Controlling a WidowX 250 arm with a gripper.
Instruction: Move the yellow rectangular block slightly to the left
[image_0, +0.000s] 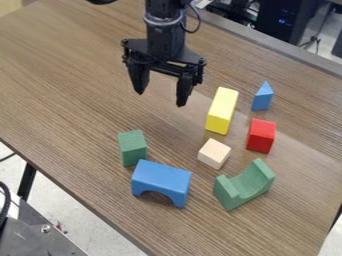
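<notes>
While your black two-finger claw (160, 99) hangs spread wide above the brown wood-grain table (73, 75), you see the long yellow rectangular block (222, 111) near the red rectangular block (260, 136).

Around one pale cube (214, 153), we count three rectangular blocks: a yellow block (222, 110), a red block (260, 135) and a green block (132, 148). On its near side, we see one blue arch (161, 180) and one green curved block (244, 185); beyond it, one blue triangular block (262, 97).
</notes>
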